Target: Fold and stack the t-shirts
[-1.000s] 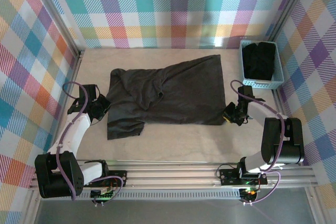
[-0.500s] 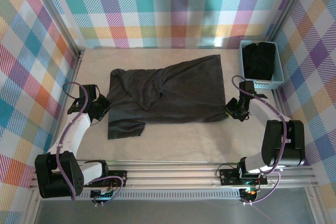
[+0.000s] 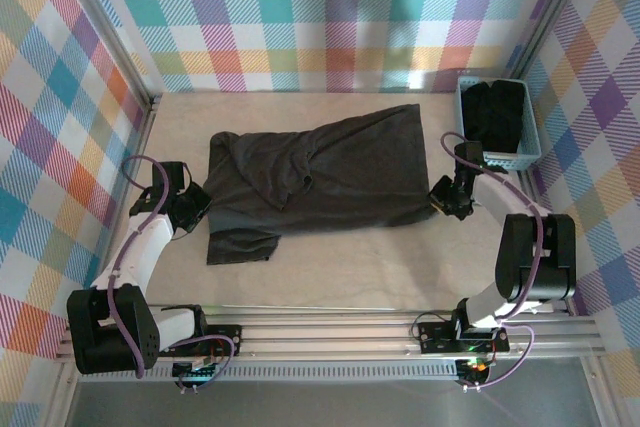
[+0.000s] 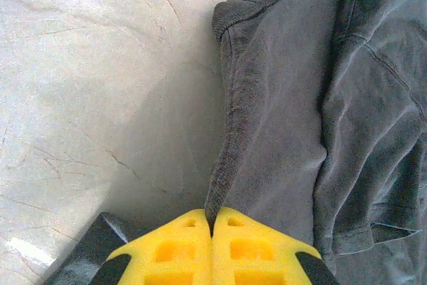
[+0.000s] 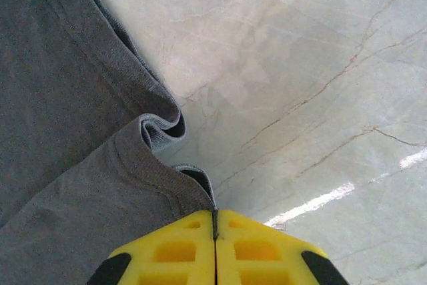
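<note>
T-shirt point(image 3: 320, 172) laid out flat and wrinkled on middle of table point(image 3: 380, 267). Left edge is pinched in closed left gripper point(image 4: 212, 221), right hem corner in closed right gripper point(image 5: 215, 215). More dark shirts point(image 3: 495, 117) are piled in blue basket point(image 3: 497, 159), far right corner.

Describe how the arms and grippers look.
Left arm and right arm: white links, black joints and bases, a purple cable looped along each. Left gripper and right gripper: yellow finger pads with rectangular pockets.
</note>
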Available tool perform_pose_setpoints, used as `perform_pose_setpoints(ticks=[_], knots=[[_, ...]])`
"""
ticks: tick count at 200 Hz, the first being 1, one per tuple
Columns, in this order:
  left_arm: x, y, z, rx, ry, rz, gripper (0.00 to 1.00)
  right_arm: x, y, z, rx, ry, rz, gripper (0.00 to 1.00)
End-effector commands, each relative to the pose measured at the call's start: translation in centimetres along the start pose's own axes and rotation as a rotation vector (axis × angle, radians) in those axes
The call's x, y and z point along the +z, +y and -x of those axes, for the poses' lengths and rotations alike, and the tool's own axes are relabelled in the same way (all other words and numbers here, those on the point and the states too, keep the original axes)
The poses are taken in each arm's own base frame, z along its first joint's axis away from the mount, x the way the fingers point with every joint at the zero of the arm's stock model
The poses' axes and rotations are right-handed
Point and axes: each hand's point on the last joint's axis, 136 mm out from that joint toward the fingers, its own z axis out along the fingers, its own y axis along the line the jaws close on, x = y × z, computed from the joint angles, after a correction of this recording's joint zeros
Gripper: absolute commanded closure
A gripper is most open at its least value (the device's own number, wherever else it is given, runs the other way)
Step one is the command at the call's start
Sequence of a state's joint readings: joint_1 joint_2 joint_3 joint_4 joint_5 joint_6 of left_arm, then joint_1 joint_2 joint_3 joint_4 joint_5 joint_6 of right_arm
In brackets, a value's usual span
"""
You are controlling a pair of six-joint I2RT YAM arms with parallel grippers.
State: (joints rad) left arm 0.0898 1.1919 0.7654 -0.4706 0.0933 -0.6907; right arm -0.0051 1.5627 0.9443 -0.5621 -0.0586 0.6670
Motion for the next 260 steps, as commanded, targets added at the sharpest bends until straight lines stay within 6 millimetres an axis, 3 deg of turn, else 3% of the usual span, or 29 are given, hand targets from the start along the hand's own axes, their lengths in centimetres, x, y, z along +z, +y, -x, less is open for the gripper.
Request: perform_pose_setpoints(ticks=[1, 22, 38, 74, 98, 127, 140, 187, 260], knots=[[-0.2, 0.0, 0.8, 0.002, -0.014, 0.008, 1.00, 0.5, 1.0, -0.7, -0.018, 0.050, 0.054, 0.78], [-0.1, 0.0, 0.7, 0.003, -0.010, 0.004, 1.00, 1.1, 1.0, -1.4, -0.032, 0.067, 0.085, 0.61], [-0.1, 0.0, 0.7, 0.006, -0.008, 0.004, 1.00, 1.1, 1.0, -1.1, -0.055, 0.053, 0.085, 0.55], [-0.4, -0.2, 0.9, 0.009, -0.012, 0.002, 1.00, 0.9, 0.8, 0.7, -0.090, 0.015, 0.069, 0.51], [-0.5, -0.4, 0.9, 0.009, -0.013, -0.005, 1.00, 0.2, 1.8, 2.4, -0.152, -0.049, 0.104, 0.45], [-0.4, -0.3, 0.9, 0.007, -0.010, -0.006, 1.00, 0.8, 2.9, 3.0, -0.187, -0.028, 0.140, 0.47], [-0.4, -0.4, 0.9, 0.005, -0.010, -0.007, 1.00, 1.1, 3.5, 2.9, -0.192, -0.010, 0.164, 0.54], [-0.5, -0.4, 0.9, 0.006, -0.012, -0.007, 1.00, 1.7, 3.0, 2.2, -0.171, 0.033, 0.146, 0.63], [-0.5, -0.5, 0.9, 0.007, -0.010, -0.012, 1.00, 1.3, 2.1, 1.4, -0.178, 0.036, 0.127, 0.59]])
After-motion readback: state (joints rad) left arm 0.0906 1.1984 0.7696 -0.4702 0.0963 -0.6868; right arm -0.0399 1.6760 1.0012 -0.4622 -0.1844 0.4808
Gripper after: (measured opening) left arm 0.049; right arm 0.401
